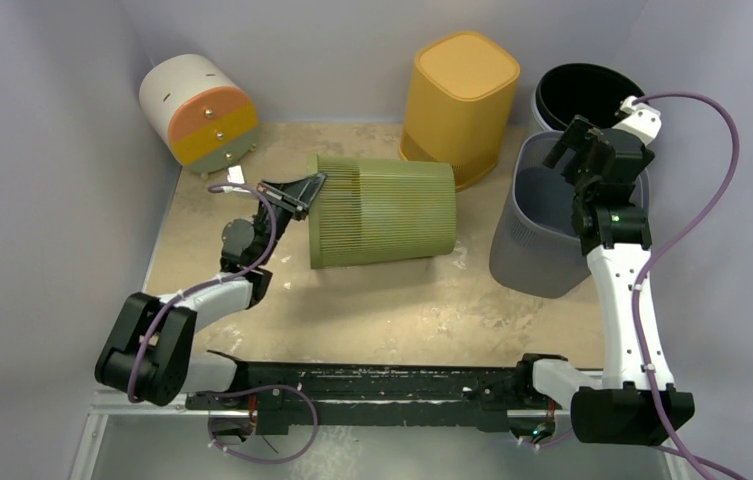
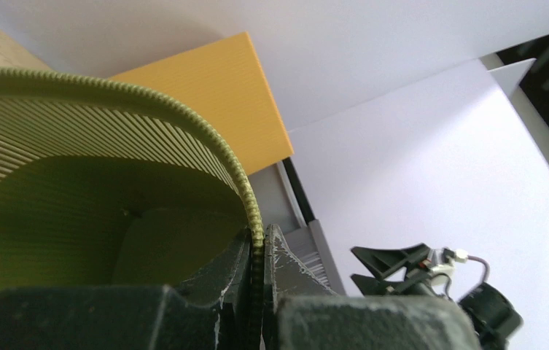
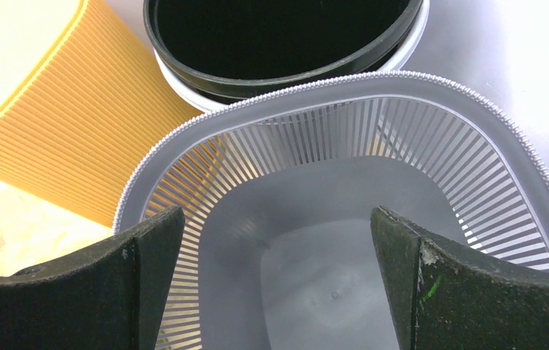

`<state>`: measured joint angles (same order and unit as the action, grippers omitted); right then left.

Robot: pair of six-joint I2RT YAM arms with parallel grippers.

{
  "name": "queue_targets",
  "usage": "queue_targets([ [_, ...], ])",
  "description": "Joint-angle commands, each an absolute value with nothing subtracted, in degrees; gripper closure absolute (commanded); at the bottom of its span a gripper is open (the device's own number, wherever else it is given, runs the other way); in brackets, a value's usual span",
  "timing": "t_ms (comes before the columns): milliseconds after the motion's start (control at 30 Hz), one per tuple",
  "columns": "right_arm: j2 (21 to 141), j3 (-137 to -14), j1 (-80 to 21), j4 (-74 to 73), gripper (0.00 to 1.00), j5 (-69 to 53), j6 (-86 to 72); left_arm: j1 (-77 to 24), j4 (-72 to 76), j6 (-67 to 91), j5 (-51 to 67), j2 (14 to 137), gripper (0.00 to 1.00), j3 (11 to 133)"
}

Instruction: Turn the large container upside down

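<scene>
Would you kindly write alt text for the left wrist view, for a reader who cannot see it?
The left tool is shut on the ribbed rim of the green container, its hollow inside facing the camera. An orange container stands behind it.

Bare tabletop (image 1: 372, 310) before green bin (image 1: 382, 210); yellow bin (image 1: 457, 100), grey basket (image 1: 537, 235) seemingly close behind, right.

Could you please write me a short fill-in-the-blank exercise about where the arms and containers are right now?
1. The green container lies on its ____.
2. The left gripper is shut on the green container's ____.
3. The right gripper hangs open above the ____ basket.
4. The round bin behind that basket is ____ inside.

Missing words: side; rim; grey; black.
</scene>
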<state>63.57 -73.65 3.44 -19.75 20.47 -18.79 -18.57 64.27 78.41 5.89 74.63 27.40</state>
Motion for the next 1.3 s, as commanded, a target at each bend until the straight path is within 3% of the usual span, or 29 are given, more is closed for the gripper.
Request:
queue_targets([
  [0, 63.06, -73.32, 3.69, -16.87, 0.01, 21.93, -18.21, -16.95, 87.59, 86.86, 11.27, 77.9, 1.0, 25.84],
  [100, 63.4, -73.3, 3.68, -16.78, 0.01, 22.17, -18.19, -15.36, 97.66, 91.5, 12.25, 83.75, 1.0, 22.97],
  [233, 63.71, -73.39, 3.69, -16.73, 0.01, 22.77, -18.03, -14.59, 98.79, 93.08, 12.3, 86.9, 1.0, 22.75],
  [667, 65.47, -73.74, 3.69, -16.29, 0.02, 23.31, -18.01, -17.91, 98.75, 104.34, 6.19, 92.45, 1.0, 47.88],
  [1267, 64.13, -72.36, 3.69, -15.41, 0.02, 22.46, -17.7, -16.1, 98.95, 103.41, 8.52, 109.49, 1.0, 36.08],
])
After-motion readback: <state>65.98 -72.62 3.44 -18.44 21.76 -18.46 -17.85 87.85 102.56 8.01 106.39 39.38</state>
